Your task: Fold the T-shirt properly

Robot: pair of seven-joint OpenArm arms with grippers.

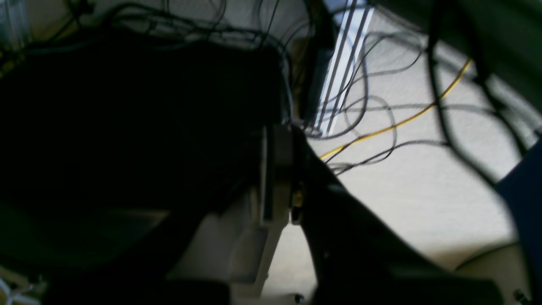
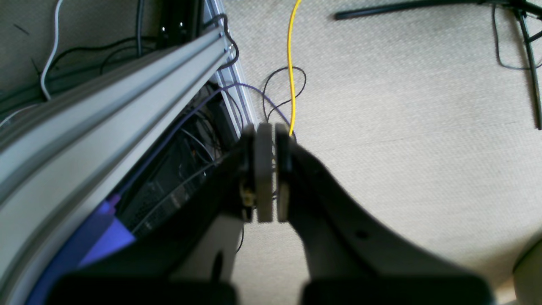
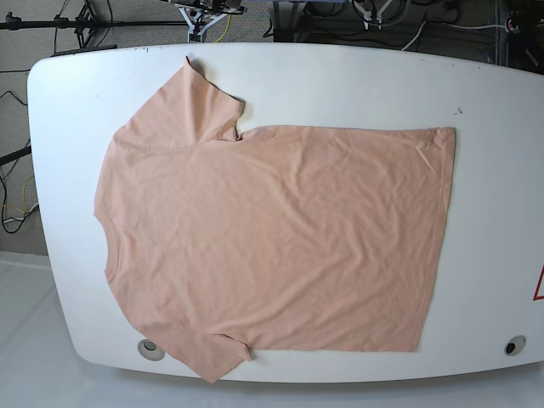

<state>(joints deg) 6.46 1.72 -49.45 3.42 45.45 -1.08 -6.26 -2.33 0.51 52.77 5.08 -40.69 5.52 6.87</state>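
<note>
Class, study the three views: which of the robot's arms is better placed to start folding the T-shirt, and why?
Neither: the T-shirt lies flat and untouched on the table. No arm shows in the base view, and both wrist cameras show shut fingers over floor and cables, so no arm is visibly nearer.

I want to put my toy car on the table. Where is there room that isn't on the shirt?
The widest bare strip of the white oval table lies right of the peach short-sleeved cotton T-shirt, beside its straight hem. Another runs along the far edge, above the shirt's side. The left end and near edge are tight: the neck and a sleeve nearly reach the rim.
</note>
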